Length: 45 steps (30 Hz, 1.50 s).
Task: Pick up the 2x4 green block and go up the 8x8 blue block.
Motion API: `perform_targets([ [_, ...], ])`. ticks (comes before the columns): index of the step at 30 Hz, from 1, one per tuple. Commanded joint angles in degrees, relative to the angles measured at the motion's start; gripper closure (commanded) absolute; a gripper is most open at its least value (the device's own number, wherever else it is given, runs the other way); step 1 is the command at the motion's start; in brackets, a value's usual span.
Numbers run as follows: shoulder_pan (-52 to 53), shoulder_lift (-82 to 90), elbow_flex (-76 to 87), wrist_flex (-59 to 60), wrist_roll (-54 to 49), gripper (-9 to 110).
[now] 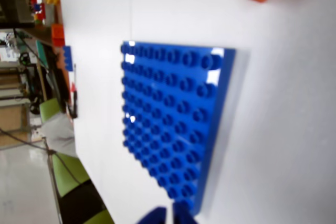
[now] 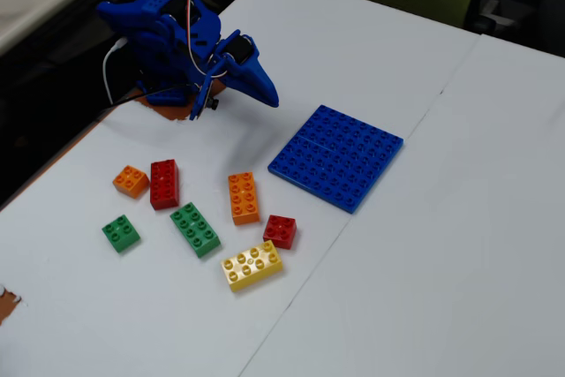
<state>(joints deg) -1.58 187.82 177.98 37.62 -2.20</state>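
The 2x4 green block [image 2: 195,229] lies flat on the white table among other bricks, seen only in the fixed view. The 8x8 blue block [image 2: 336,156] lies flat to its right and fills the middle of the wrist view [image 1: 178,119]. My gripper [image 2: 269,96] hangs above the table on the folded blue arm, left of the baseplate's far corner and well away from the green block. Its jaws are shut with nothing between them. In the wrist view only the blue fingertips [image 1: 155,216] show at the bottom edge.
Around the green block lie a small green brick [image 2: 121,233], a yellow brick [image 2: 252,265], a small red brick [image 2: 280,230], an orange brick [image 2: 243,198], a long red brick [image 2: 164,184] and a small orange brick [image 2: 131,181]. The arm's blue base [image 2: 168,110] stands at the table's left edge.
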Motion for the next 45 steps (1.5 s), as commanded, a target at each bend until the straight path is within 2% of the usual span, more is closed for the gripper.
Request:
perform_targets([
  [1, 0.35, 2.29, 2.37, 0.18, 0.35, 101],
  [17, 0.35, 2.29, 2.37, 0.18, 0.35, 101],
  [24, 0.00, 2.29, 2.37, -0.70, -4.31, 101],
  [30, 0.79, 2.29, 2.29, -6.42, -24.17, 101],
  [36, 1.14, 2.29, 2.29, -6.15, -59.41, 101],
  [40, 2.46, 0.97, 0.88, -5.45, -70.66, 101],
  [45, 6.59, -9.40, -9.58, -5.45, -81.56, 98],
])
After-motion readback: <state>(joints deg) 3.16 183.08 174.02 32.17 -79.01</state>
